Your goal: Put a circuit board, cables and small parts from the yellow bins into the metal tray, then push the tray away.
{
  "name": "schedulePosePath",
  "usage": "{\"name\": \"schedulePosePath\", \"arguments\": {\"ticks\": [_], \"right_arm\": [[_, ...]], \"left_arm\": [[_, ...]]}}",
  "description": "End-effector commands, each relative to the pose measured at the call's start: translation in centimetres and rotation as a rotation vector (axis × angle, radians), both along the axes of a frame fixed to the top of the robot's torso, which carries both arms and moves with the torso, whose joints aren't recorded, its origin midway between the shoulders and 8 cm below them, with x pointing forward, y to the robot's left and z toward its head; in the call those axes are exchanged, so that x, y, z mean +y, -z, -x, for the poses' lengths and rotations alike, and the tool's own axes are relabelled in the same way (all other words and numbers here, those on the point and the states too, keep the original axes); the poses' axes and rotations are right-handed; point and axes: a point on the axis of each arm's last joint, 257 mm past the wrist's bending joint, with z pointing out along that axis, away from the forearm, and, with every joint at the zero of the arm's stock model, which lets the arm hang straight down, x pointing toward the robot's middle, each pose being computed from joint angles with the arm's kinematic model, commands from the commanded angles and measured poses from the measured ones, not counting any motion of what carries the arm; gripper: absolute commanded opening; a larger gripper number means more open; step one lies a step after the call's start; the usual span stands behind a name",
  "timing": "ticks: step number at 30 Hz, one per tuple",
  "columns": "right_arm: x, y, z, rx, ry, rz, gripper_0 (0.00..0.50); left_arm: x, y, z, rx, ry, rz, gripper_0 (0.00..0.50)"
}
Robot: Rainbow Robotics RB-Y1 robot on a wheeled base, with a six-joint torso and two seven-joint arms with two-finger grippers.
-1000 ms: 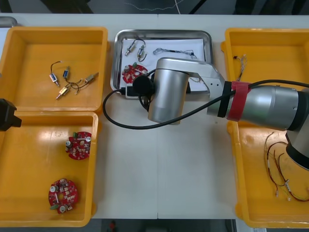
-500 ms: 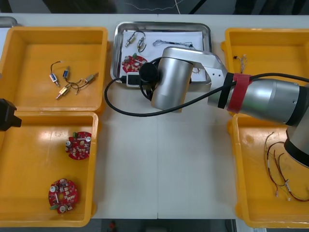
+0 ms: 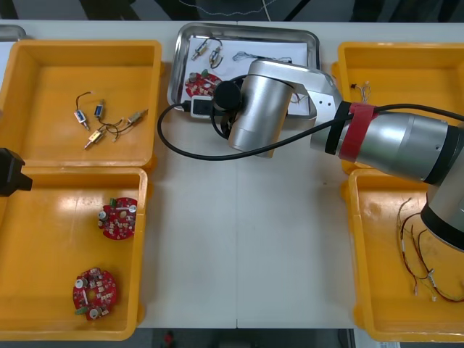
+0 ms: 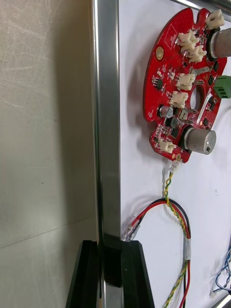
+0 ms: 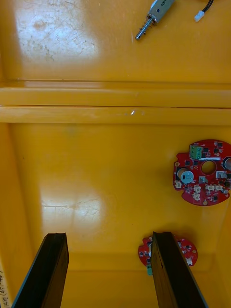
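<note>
The metal tray [image 3: 313, 49] stands at the table's far middle, white inside. It holds a red circuit board [image 3: 196, 83], small metal parts [image 3: 206, 51] and a thin cable [image 3: 250, 56]. My right arm reaches over its near edge. In the right wrist view my right gripper [image 4: 109, 248] is shut on the tray's rim [image 4: 107, 120], with the circuit board [image 4: 187, 96] and a red and yellow cable [image 4: 175, 226] just inside. My left gripper [image 5: 108, 236] hangs open over the near left bin [image 5: 96, 168], parked at the left edge [image 3: 11, 174].
The far left bin [image 3: 22, 87] holds small metal parts [image 3: 101, 123]. Two circuit boards [image 3: 117, 217] [image 3: 94, 293] lie in the near left bin [image 3: 43, 290]. Cables lie in the far right bin [image 3: 406, 72] and the near right bin [image 3: 377, 290]. A black cable [image 3: 181, 148] loops off my right wrist.
My right arm has slid the tray away toward the table's far edge, rim held in the gripper. The left arm has not moved.
</note>
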Motion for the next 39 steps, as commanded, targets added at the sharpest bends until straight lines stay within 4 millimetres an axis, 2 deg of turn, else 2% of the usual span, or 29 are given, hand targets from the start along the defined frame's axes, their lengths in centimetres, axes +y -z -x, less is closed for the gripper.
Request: {"name": "schedulePosePath", "arguments": {"ticks": [1,3,8,15,16,17,19,24,28,29,30,31,33,34,36,39], "right_arm": [[3.1,-4.8,-0.8,-0.080,-0.066,-0.008,0.270],[3.2,-4.9,-0.8,-0.084,-0.073,-0.003,0.377],[3.8,-4.6,0.0,-0.049,-0.069,-0.054,0.500],[4.3,-4.4,3.5,0.059,-0.023,-0.145,0.500],[4.1,-4.1,5.0,0.094,-0.010,-0.165,0.500],[4.1,-4.1,5.0,0.094,-0.010,-0.165,0.500],[3.5,-3.8,7.3,0.142,0.014,-0.195,0.500],[1.8,-4.0,10.4,0.201,0.058,-0.234,0.500],[-1.5,-4.6,13.2,0.242,0.124,-0.257,0.500],[-1.5,-4.6,13.2,0.242,0.124,-0.257,0.500],[-3.1,-4.8,14.1,0.255,0.159,-0.261,0.500],[-3.6,-4.8,14.4,0.258,0.170,-0.263,0.500],[-5.9,-4.9,15.6,0.276,0.224,-0.268,0.500],[-5.9,-4.9,15.6,0.276,0.224,-0.268,0.500],[-8.8,-5.2,16.9,0.292,0.295,-0.277,0.500],[-10.0,-5.9,17.2,0.297,0.330,-0.350,0.500]], "left_arm": [[1.6,-1.5,0.4,-0.019,0.050,-0.082,0.500],[1.6,-1.5,0.4,-0.019,0.050,-0.082,0.500],[1.6,-1.5,0.4,-0.019,0.050,-0.082,0.500],[1.6,-1.5,0.4,-0.019,0.050,-0.082,0.500],[1.6,-1.5,0.4,-0.019,0.050,-0.082,0.500],[1.6,-1.5,0.4,-0.019,0.050,-0.082,0.500],[1.6,-1.5,0.4,-0.019,0.050,-0.082,0.500],[1.6,-1.5,0.4,-0.019,0.050,-0.082,0.500],[1.6,-1.5,0.4,-0.019,0.050,-0.082,0.500],[1.6,-1.5,0.4,-0.019,0.050,-0.082,0.500],[1.6,-1.5,0.4,-0.019,0.050,-0.082,0.500],[1.6,-1.5,0.4,-0.019,0.050,-0.082,0.500],[1.6,-1.5,0.4,-0.019,0.050,-0.082,0.500],[1.6,-1.5,0.4,-0.019,0.050,-0.082,0.500],[1.6,-1.5,0.4,-0.019,0.050,-0.082,0.500],[1.6,-1.5,0.4,-0.019,0.050,-0.082,0.500]]}}
